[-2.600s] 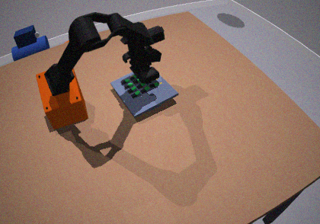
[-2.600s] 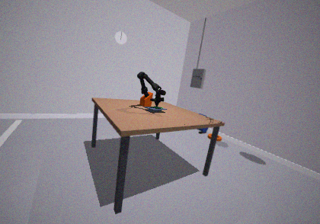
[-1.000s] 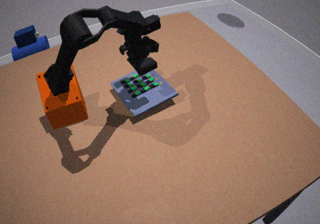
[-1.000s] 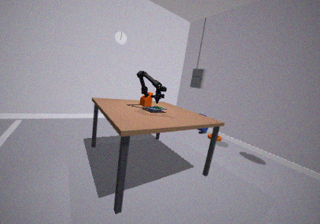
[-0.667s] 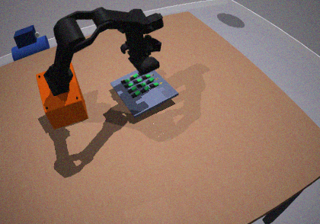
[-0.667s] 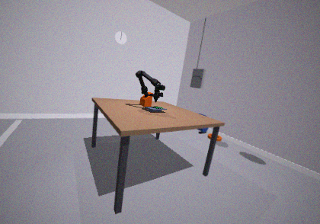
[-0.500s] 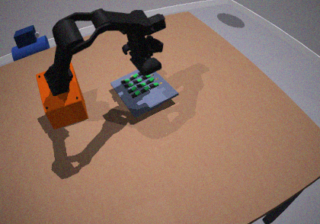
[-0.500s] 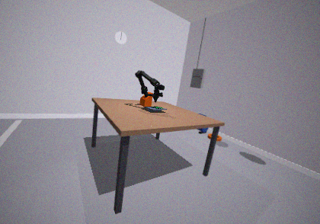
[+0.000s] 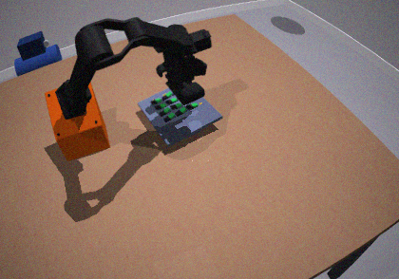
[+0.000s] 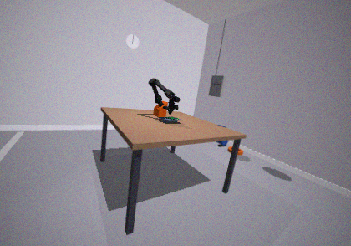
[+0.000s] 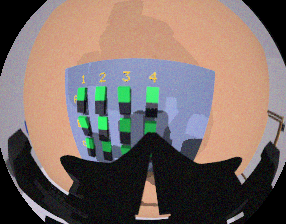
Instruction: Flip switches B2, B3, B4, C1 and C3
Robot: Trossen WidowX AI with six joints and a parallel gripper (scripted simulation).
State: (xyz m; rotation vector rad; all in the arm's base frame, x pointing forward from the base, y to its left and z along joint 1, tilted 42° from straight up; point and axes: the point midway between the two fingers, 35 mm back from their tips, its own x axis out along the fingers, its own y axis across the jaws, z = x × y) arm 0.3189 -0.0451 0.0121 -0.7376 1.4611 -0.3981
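Yellow 1, 2, 3, 4 on blue switch panel

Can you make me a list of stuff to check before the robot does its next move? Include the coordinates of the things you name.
1. Hand (image 9: 191, 93) (image 10: 170, 115) (image 11: 151, 136) shut, with nothing in it: ok.
2. Switch panel (image 9: 205, 120) (image 11: 189, 90) lying on the table (image 9: 266, 169) (image 10: 184, 132) (image 11: 239, 100): ok.
3. Column numbers 1 to 4 easy to read in the wrist view: ok.
4. Whole bottom row of switches in sight: not ok, the hand hides part of it in the wrist view.
5. Hand lifted clear of the panel: cannot tell, the gap is too small to judge.
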